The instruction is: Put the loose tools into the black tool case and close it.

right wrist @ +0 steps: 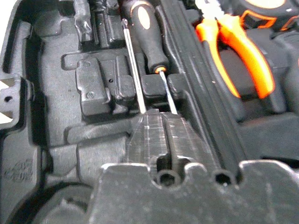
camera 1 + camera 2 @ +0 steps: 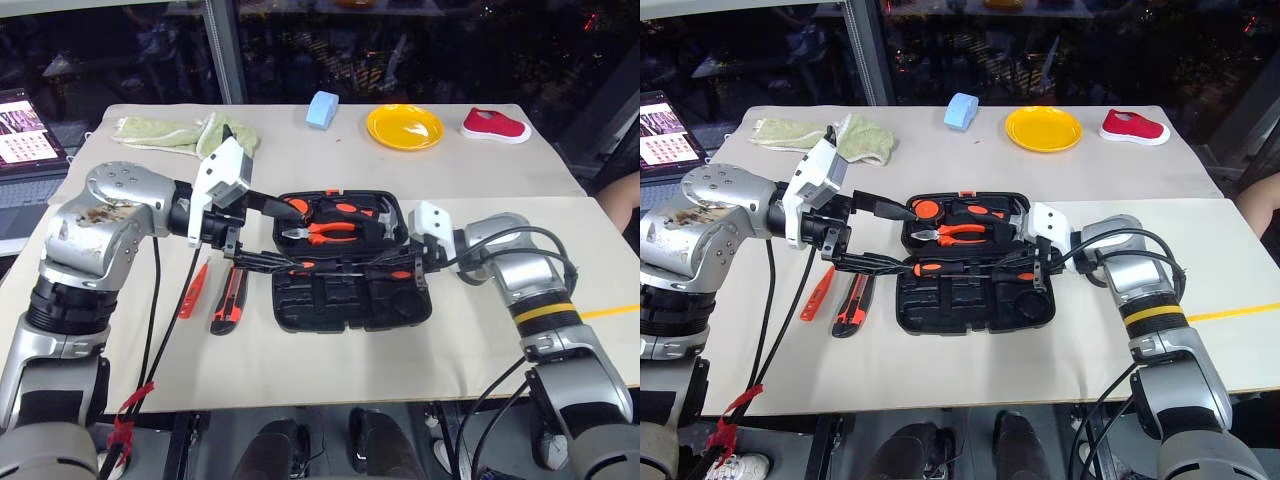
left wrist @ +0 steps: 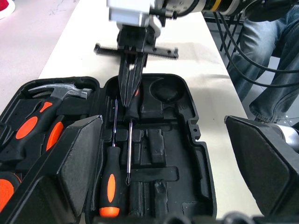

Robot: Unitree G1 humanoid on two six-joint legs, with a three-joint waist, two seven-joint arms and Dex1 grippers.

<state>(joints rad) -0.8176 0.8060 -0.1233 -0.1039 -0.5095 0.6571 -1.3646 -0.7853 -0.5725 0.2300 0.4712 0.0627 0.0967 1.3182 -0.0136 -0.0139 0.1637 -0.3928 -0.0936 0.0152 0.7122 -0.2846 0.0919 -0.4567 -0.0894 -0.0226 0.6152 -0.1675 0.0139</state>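
Note:
The black tool case (image 2: pixel 350 318) lies open mid-table, with orange pliers (image 2: pixel 325 232) and a hammer (image 2: pixel 375 210) in its far half. Two black-and-orange screwdrivers (image 3: pixel 110 186) lie side by side in the near half along the hinge, pointing opposite ways. My right gripper (image 3: pixel 130 100) is shut, its tips down on them where the second one's handle (image 3: pixel 134 108) starts; whether it pinches anything stays hidden. Over the case's left end my left gripper (image 2: pixel 298 240) hangs open and empty. The orange tester screwdriver (image 2: pixel 193 290) and the utility knife (image 2: pixel 229 300) lie left of the case.
At the table's far edge are a green towel (image 2: pixel 180 133), a blue block (image 2: pixel 322 109), a yellow plate (image 2: pixel 404 127) and a red shoe (image 2: pixel 494 125). A person sits by the table's right side (image 3: pixel 261 60). A laptop (image 2: pixel 25 130) stands off the left edge.

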